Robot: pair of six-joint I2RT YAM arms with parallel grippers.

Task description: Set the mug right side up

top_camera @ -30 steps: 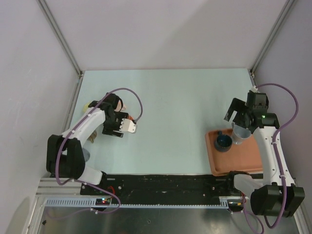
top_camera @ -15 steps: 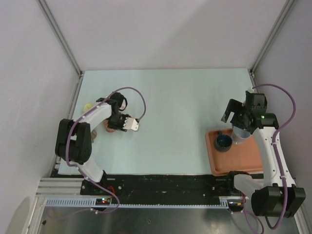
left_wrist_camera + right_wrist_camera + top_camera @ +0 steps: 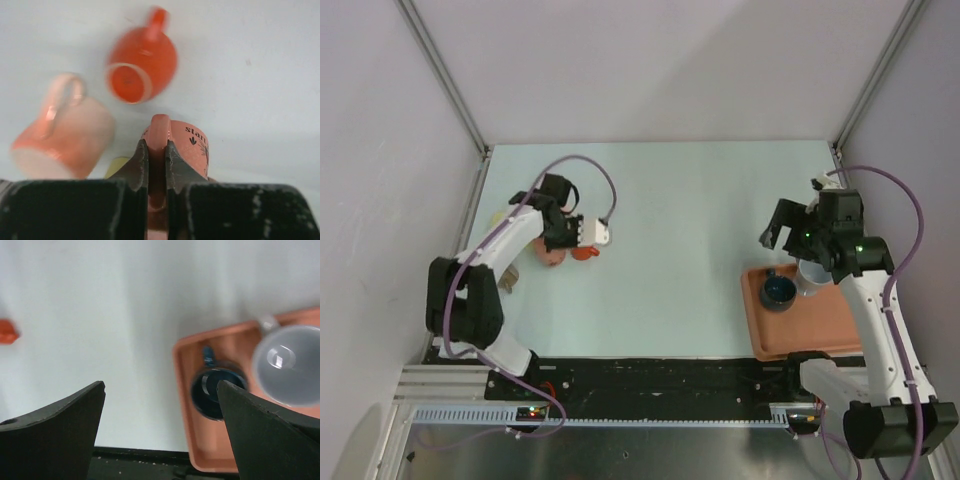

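In the left wrist view, a salmon-pink mug (image 3: 187,152) with black lettering lies right below my left gripper (image 3: 155,145). That gripper is shut on the mug's handle, one finger on each side. From above, the left gripper (image 3: 570,238) hovers over the left part of the table and partly hides the held mug. Just ahead of it an orange-red mug (image 3: 142,62) stands upside down, base up. A paler pink mug (image 3: 62,132) sits to its left. My right gripper (image 3: 161,385) hangs open over the tray's left edge, holding nothing.
An orange tray (image 3: 800,340) at the near right holds an upright dark blue mug (image 3: 780,291) and a pale grey mug (image 3: 813,275). A yellow object (image 3: 500,215) lies by the left wall. White walls and metal posts bound the table.
My left gripper has shut on the lettered mug's handle and shifted a little farther from the base. The orange-red mug now shows beside it. The right arm has drifted left, still open.
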